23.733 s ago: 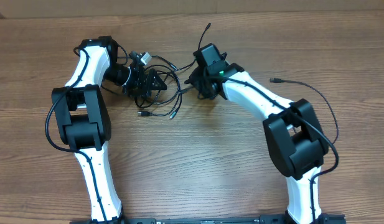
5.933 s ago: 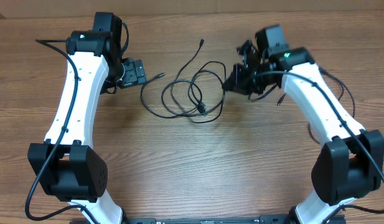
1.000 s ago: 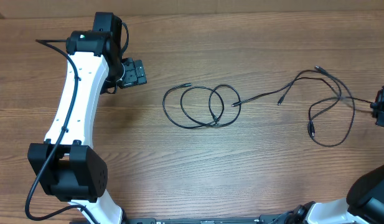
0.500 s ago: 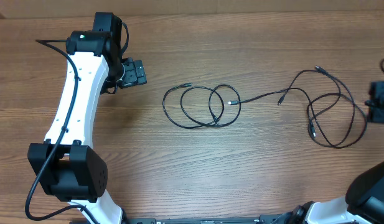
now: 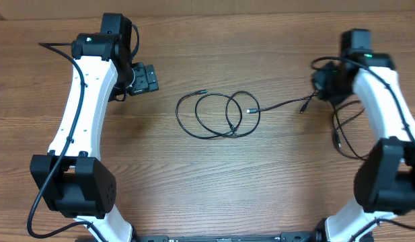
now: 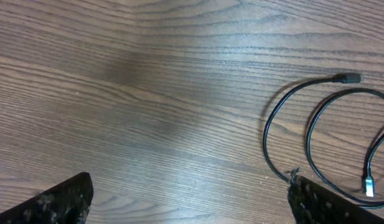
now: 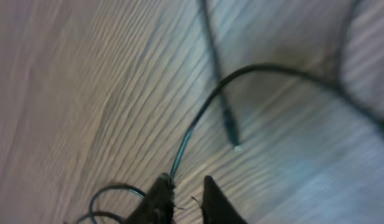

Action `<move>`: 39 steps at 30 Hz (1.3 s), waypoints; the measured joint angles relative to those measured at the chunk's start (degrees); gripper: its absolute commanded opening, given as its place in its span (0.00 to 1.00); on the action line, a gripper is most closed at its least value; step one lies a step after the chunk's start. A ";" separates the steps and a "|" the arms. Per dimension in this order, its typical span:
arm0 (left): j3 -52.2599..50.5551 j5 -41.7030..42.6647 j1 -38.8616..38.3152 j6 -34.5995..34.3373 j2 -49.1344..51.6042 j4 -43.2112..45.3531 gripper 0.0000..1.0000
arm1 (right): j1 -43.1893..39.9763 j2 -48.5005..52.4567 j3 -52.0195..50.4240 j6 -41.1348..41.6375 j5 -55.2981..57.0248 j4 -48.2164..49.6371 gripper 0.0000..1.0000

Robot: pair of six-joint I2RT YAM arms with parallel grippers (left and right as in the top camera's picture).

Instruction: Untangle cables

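One thin black cable [image 5: 229, 114] lies in overlapping loops at the table's middle, and a strand [image 5: 281, 104] runs right from it. A second cable [image 5: 336, 138] loops at the far right, partly under my right arm. My left gripper [image 5: 145, 78] hovers open and empty, left of the loops. In the left wrist view the jaws [image 6: 188, 186] are wide apart, with the cable loops [image 6: 266, 130] and a plug [image 6: 350, 78] to the right. My right gripper [image 5: 326, 84] is above the strand's right end. In the blurred right wrist view its jaws [image 7: 187, 186] are nearly closed, and a cable [image 7: 204, 118] runs into the left fingertip.
The wooden table [image 5: 214, 188] carries nothing else. The thick black wires on both arms are the robot's own. My right arm's forearm [image 5: 385, 107] covers part of the right-hand cable.
My right arm has swung back from the far right edge to above the strand's right end. The right-hand cable's loop has stayed about where it was. The left arm and middle loops moved earlier.
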 measured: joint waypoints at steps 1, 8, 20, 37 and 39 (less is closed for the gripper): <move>0.00 0.00 0.00 0.00 0.00 0.00 1.00 | 1.20 0.74 0.00 0.48 -0.02 0.31 0.32; 0.00 0.00 0.00 0.00 0.00 0.00 1.00 | 8.61 5.81 0.00 6.73 -0.09 2.64 0.44; 0.00 0.00 0.00 0.00 0.00 0.00 1.00 | 13.77 11.15 0.00 15.93 0.59 3.65 0.41; 0.00 0.00 0.00 0.00 0.00 0.00 1.00 | 19.67 13.20 0.00 25.57 8.96 2.95 0.34; 0.00 0.00 0.00 0.00 0.00 0.00 1.00 | 19.67 13.20 0.00 25.66 9.29 2.93 0.34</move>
